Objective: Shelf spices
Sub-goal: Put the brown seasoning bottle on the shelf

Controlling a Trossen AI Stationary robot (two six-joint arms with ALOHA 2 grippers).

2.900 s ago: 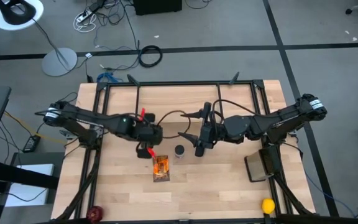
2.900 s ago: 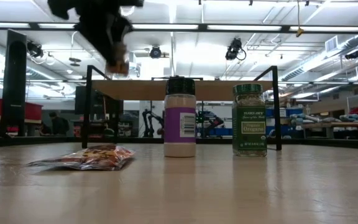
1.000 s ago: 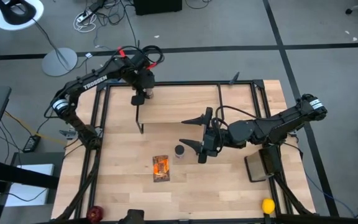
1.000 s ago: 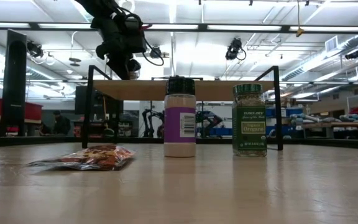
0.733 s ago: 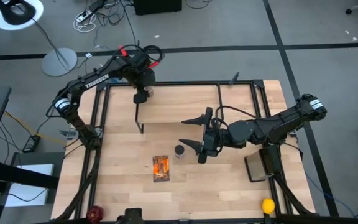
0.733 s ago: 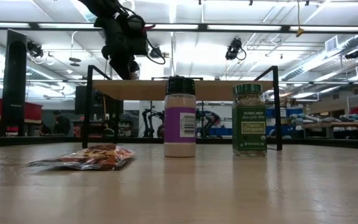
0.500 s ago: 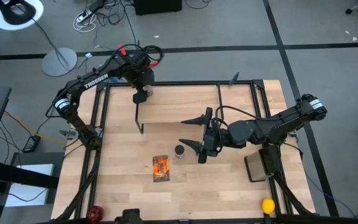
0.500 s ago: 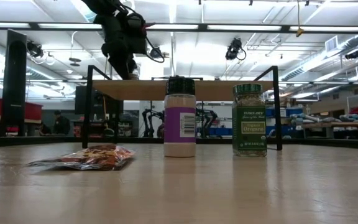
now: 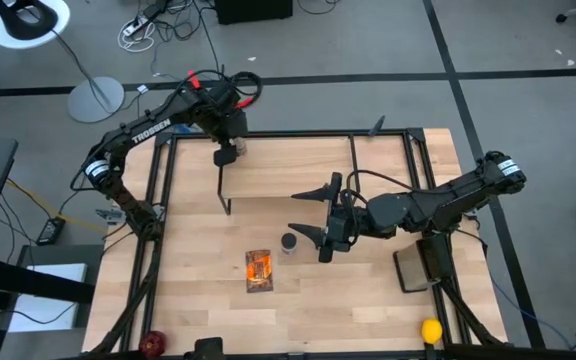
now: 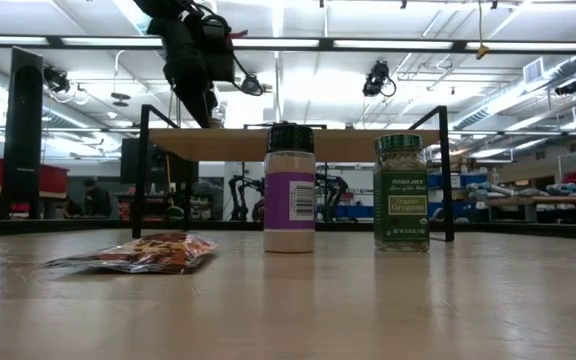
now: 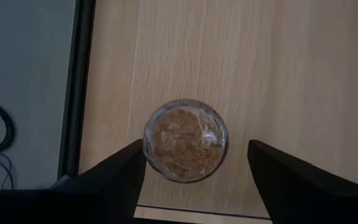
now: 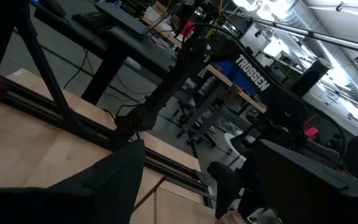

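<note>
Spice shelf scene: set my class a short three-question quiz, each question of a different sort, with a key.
1. True or false: the small jar stands on the shelf, between the open jaws of the left gripper.
2. Which item lies flat on the table? A) the green-lidded jar B) the packet C) the purple-labelled jar
3. Fill in: the right gripper hangs with open jaws above the table beside the ____-labelled jar.

Key
1. True.
2. B.
3. Purple.
</note>
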